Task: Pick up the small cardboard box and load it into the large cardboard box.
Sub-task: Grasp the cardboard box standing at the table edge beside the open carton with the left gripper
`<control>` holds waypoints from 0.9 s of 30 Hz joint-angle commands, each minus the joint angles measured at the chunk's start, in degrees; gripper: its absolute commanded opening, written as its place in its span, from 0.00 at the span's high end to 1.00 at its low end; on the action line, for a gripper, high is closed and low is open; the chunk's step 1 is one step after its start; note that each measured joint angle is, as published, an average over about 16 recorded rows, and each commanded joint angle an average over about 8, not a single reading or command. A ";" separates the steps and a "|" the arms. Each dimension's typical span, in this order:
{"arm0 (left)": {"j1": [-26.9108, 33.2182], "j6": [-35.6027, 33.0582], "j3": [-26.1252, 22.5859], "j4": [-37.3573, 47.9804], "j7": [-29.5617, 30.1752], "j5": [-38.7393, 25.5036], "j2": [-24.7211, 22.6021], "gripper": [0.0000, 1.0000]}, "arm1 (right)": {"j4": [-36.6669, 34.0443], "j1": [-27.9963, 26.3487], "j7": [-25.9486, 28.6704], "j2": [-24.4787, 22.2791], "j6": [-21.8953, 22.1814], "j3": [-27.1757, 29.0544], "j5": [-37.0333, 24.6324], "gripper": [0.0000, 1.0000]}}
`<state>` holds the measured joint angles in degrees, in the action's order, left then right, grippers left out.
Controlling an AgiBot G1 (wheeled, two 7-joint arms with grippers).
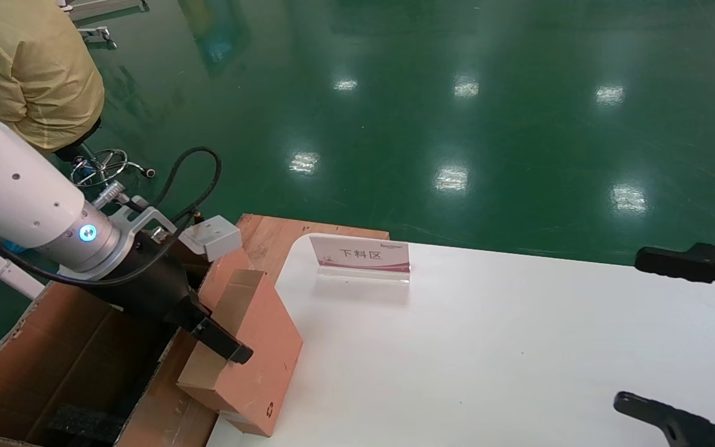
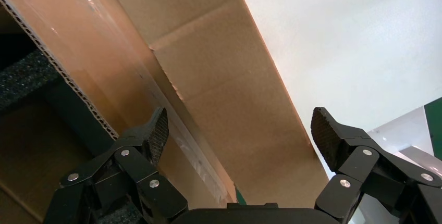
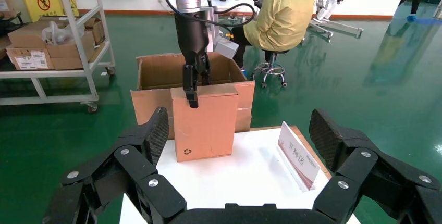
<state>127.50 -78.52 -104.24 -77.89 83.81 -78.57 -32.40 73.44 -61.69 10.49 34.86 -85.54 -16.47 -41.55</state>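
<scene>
Left end effector [image 2: 237, 133] gapes over the small cardboard box [image 2: 234, 94].

A: What is showing, by count?

B: One small cardboard box [image 1: 258, 347], one large cardboard box [image 1: 53, 360], one sign stand [image 1: 360, 256], two grippers, left [image 1: 215, 338] and right [image 1: 674, 335].

A: And in the background?

B: One stool [image 3: 271, 67]; shelf cartons [image 3: 47, 41] are showing as perhaps four, partly hidden.

A factory or warehouse floor: glossy green painted floor [image 1: 457, 93] reflecting ceiling lights, a metal trolley shelf [image 3: 57, 36] stacked with cartons at upper left, a yellow warning sign [image 3: 44, 0] behind it, and a worker in a yellow smock [image 3: 284, 13] on a stool.
</scene>
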 commanded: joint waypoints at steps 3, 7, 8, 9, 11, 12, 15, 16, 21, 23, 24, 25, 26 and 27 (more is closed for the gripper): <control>-0.29 0.16 -0.10 0.01 -0.30 0.16 0.18 0.66 | -0.01 0.00 0.00 0.00 0.01 0.00 0.01 0.62; -0.14 0.10 -0.01 0.01 -0.18 0.14 0.09 1.00 | -0.01 0.00 0.00 0.00 0.01 -0.01 0.01 1.00; -0.10 0.08 0.01 0.01 -0.15 0.13 0.07 1.00 | -0.01 0.00 0.00 0.00 0.01 -0.01 0.01 1.00; -0.07 0.06 0.03 0.01 -0.12 0.12 0.05 1.00 | -0.01 0.00 0.00 0.00 0.01 0.00 0.01 1.00; -0.01 0.03 0.07 0.01 -0.07 0.11 0.02 1.00 | -0.01 0.00 0.00 0.00 0.01 0.00 0.01 1.00; 0.02 0.01 0.09 0.01 -0.05 0.10 0.00 1.00 | -0.01 0.00 0.00 0.00 0.01 0.00 0.01 1.00; 0.08 -0.03 0.13 0.01 0.01 0.09 -0.03 1.00 | -0.01 0.00 0.00 0.00 0.01 0.00 0.01 1.00; 0.10 -0.03 0.15 0.01 0.02 0.08 -0.04 1.00 | -0.01 0.00 0.00 0.00 0.01 0.00 0.01 1.00; 0.17 -0.06 0.19 0.01 0.08 0.07 -0.07 1.00 | -0.01 0.00 0.00 0.00 0.00 -0.01 0.01 1.00; 0.19 -0.07 0.19 0.01 0.09 0.06 -0.08 1.00 | -0.01 0.00 0.00 0.00 0.00 -0.01 0.01 1.00; 0.20 -0.07 0.20 0.01 0.10 0.05 -0.08 1.00 | -0.01 0.00 0.00 0.00 0.00 -0.01 0.01 1.00; 0.21 -0.07 0.20 0.01 0.10 0.05 -0.09 1.00 | -0.01 0.00 0.00 0.00 0.00 -0.01 0.01 1.00; 0.21 -0.08 0.21 0.01 0.10 0.05 -0.09 1.00 | -0.01 0.00 0.00 0.00 0.00 -0.01 0.01 1.00; 0.22 -0.08 0.21 0.01 0.11 0.04 -0.09 1.00 | -0.01 0.00 0.00 0.00 0.00 -0.01 0.01 1.00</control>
<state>127.72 -78.60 -104.03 -77.88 83.91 -78.53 -32.49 73.43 -61.69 10.49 34.86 -85.53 -16.47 -41.54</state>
